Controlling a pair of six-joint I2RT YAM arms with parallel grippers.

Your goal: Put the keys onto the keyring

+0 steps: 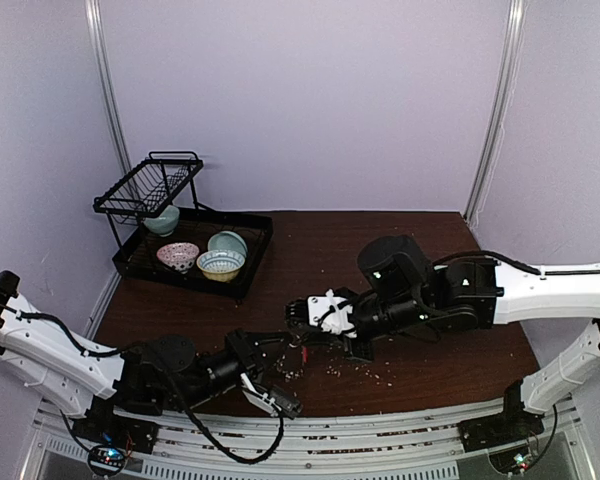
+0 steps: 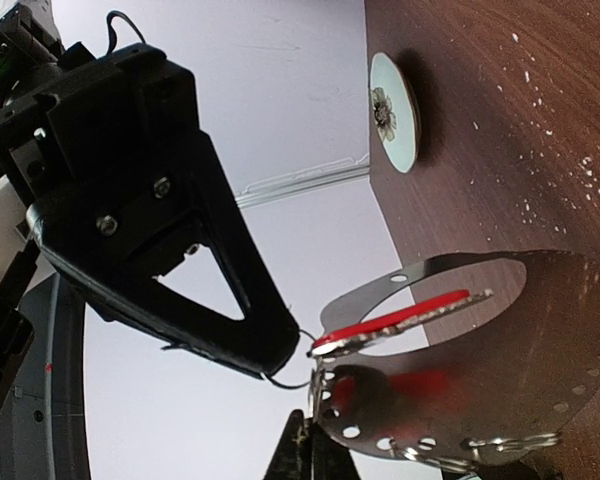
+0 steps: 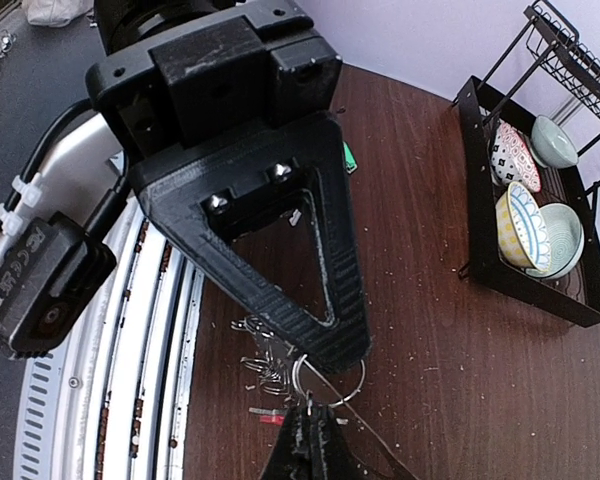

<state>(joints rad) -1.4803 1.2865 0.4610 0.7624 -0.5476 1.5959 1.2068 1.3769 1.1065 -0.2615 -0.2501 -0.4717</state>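
Left hand (image 2: 298, 388) pinches the keyring (image 2: 540, 385) rim, likely steadying it, with the red-tagged key (image 2: 395, 322) just beyond its fingertips; right hand (image 3: 320, 385) clamps a wire ring (image 3: 358, 385), seemingly for threading.

On your left pincer (image 2: 292, 395), the lower finger runs off the bottom edge, unlike the keyring (image 2: 540, 390) beside it. Your right pincer (image 3: 322, 385) half hides the keys (image 3: 263, 362) behind its upper finger.

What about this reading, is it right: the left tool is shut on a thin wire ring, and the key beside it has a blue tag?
Wrong in one respect: the tag is red, not blue. The left wrist view shows the left tool shut on a thin wire ring, with the red-tagged key beside it.
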